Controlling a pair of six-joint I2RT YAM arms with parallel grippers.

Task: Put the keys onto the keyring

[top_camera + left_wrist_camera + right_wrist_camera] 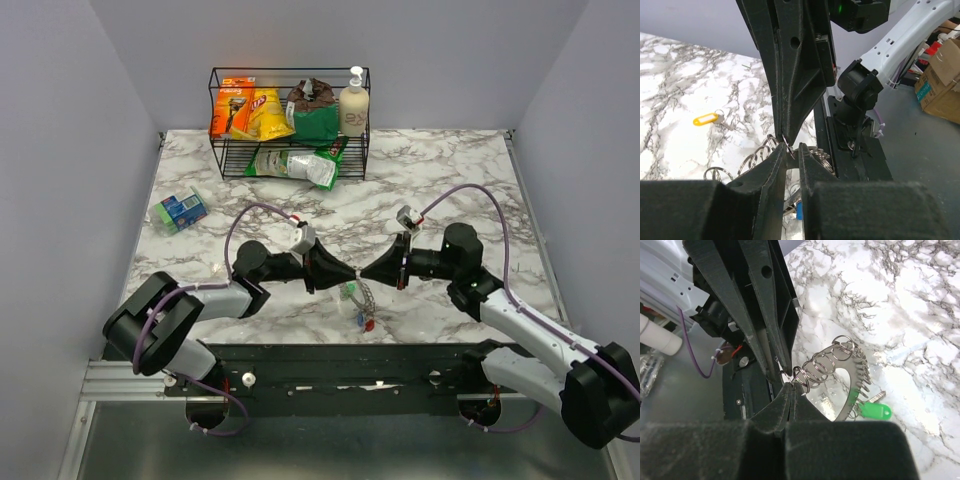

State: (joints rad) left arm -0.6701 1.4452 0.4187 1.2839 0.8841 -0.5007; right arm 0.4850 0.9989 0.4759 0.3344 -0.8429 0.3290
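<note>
My left gripper (350,273) and right gripper (368,273) meet tip to tip above the table's near middle. The keyring (367,297), a silvery coiled wire ring, hangs below them with a green key (875,411), a red key (369,324) and a blue key (799,211) on it. In the right wrist view the right gripper (791,386) is shut on the keyring's (837,362) end coil. In the left wrist view the left gripper (791,151) is opening around a thin bit of the keyring (760,154), its tips barely parted. A yellow key (707,119) lies loose on the marble.
A black wire rack (290,125) with snack bags and a soap bottle stands at the back. A small blue-green box (180,210) lies at the left. The black mounting rail (330,365) runs along the near edge.
</note>
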